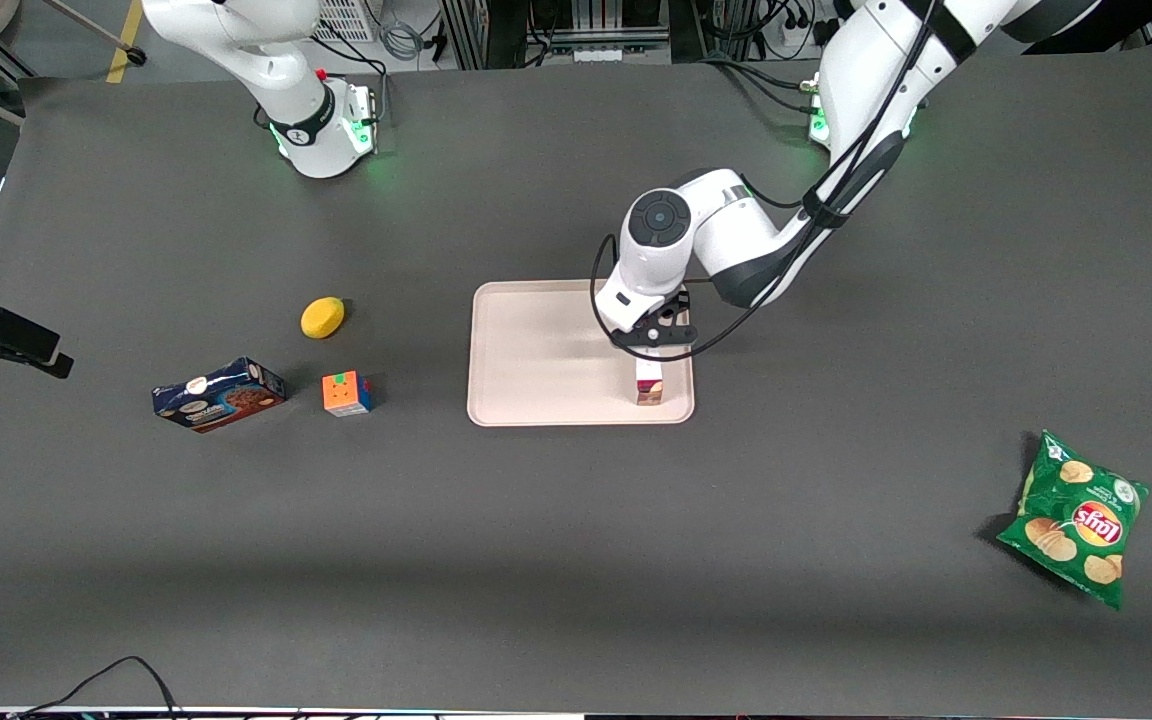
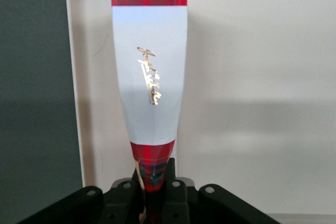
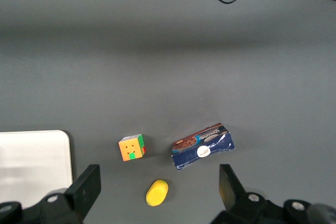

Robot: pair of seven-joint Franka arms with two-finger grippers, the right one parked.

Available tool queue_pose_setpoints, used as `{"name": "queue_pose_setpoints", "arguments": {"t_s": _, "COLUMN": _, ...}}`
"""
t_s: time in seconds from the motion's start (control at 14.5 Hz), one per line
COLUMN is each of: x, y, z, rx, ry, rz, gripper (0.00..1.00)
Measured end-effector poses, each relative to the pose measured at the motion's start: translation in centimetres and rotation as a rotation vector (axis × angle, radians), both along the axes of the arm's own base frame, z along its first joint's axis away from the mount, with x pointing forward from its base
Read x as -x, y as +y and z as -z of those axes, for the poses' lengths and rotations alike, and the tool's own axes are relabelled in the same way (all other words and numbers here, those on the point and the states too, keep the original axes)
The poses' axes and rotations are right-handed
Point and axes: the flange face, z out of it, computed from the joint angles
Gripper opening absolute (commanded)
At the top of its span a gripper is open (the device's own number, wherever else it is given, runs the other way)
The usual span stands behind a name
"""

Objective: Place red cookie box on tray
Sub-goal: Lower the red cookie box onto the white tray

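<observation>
The left arm's gripper (image 1: 654,345) hangs over the tray (image 1: 536,350), at the corner nearer the working arm's end of the table. Its fingers (image 2: 170,179) are clenched on the end of the red cookie box (image 1: 649,384) (a tartan pattern with a white panel), which sticks out from them toward the front of the table.

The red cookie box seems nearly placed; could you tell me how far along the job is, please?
Done: the red cookie box has been picked up and brought to the tray, at its end toward the working arm. In hand: the claw is shut on one end of the box, which sticks out toward the front of the table; whether its far end touches the tray cannot be told. Left: set it down, release, withdraw.
</observation>
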Motion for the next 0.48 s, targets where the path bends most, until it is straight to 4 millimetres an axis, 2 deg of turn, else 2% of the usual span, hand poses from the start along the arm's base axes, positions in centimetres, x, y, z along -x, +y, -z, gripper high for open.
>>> {"name": "queue_pose_setpoints", "arguments": {"t_s": 0.28, "x": -1.8, "y": -0.2, "z": -0.2, "rx": 0.019, "ry": -0.009, "rz": -0.022, "gripper": 0.18}}
{"name": "queue_pose_setpoints", "arguments": {"t_s": 0.35, "x": -2.0, "y": -0.1, "z": -0.1, "rx": 0.02, "ry": -0.009, "rz": -0.026, "gripper": 0.29}}
{"name": "queue_pose_setpoints", "arguments": {"t_s": 0.41, "x": -2.2, "y": 0.0, "z": 0.0, "rx": 0.019, "ry": -0.008, "rz": -0.028, "gripper": 0.5}}
{"name": "queue_pose_setpoints", "arguments": {"t_s": 0.48, "x": -2.2, "y": 0.0, "z": 0.1, "rx": 0.018, "ry": -0.007, "rz": -0.028, "gripper": 0.78}}
